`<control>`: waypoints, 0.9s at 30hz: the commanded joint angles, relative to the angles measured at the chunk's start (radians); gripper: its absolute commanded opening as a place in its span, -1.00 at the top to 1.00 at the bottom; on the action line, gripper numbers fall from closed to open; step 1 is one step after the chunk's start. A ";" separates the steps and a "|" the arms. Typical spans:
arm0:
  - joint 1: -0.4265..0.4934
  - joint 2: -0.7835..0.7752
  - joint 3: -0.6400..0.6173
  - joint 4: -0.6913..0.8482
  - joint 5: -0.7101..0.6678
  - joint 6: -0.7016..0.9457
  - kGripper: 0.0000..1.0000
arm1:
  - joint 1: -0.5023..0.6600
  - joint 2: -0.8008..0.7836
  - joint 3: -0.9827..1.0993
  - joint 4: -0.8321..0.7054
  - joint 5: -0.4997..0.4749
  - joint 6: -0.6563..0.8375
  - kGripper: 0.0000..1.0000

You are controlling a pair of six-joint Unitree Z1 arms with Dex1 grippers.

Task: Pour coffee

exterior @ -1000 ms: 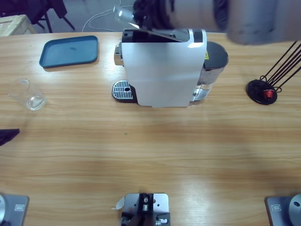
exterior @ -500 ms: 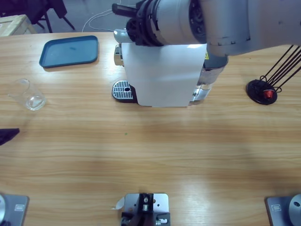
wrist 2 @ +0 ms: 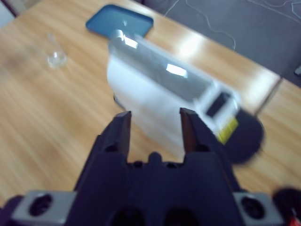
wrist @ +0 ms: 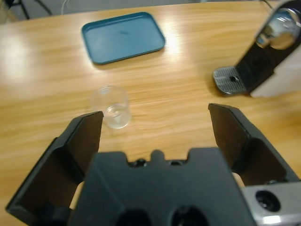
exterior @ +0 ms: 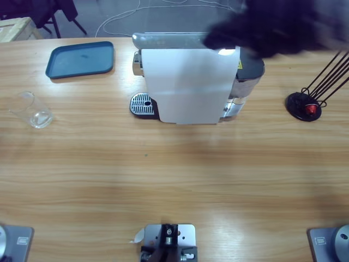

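Left end effector [wrist: 155,117] released, empty, above the glass cup [wrist: 111,107] near the blue tray [wrist: 123,36]. Right end effector [wrist 2: 155,123] parted, empty, over the coffee machine [exterior: 188,82] mid-surface.

R arm [exterior: 272,27] swung off coffee machine [exterior: 188,82] lid toward upper right, lever now flat; dark tip at left edge gone.

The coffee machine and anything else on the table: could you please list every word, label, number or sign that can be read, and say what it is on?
No text can be read in any view.
Coffee machine: a yellow sticker near its dark rear tank, seen in the high and right wrist views; too small and blurred to read.
Blue tray, glass cup, black stand: no markings visible.
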 commanded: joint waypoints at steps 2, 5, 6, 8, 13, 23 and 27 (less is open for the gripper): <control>0.130 0.218 0.112 -0.153 0.021 -0.100 -0.94 | 0.010 -0.308 0.328 0.112 0.021 0.008 -1.00; 0.137 0.261 0.189 -0.273 0.043 -0.089 -0.94 | 0.010 -0.304 0.385 0.117 0.018 0.008 -1.00; 0.137 0.259 0.235 -0.342 0.046 -0.085 -0.94 | 0.010 -0.302 0.404 0.114 0.018 0.009 -1.00; 0.137 0.260 0.286 -0.416 0.046 -0.034 -0.94 | 0.010 -0.311 0.430 0.108 0.020 0.015 -1.00; 0.147 0.249 0.353 -0.466 0.098 0.022 -0.94 | 0.010 -0.289 0.443 0.074 0.010 0.034 -1.00; 0.270 0.491 0.440 -0.781 0.098 0.047 -0.94 | 0.010 -0.255 0.475 0.005 -0.020 0.098 -1.00; 0.321 0.565 0.434 -0.857 0.096 0.064 -0.94 | 0.010 -0.225 0.482 -0.021 -0.035 0.110 -1.00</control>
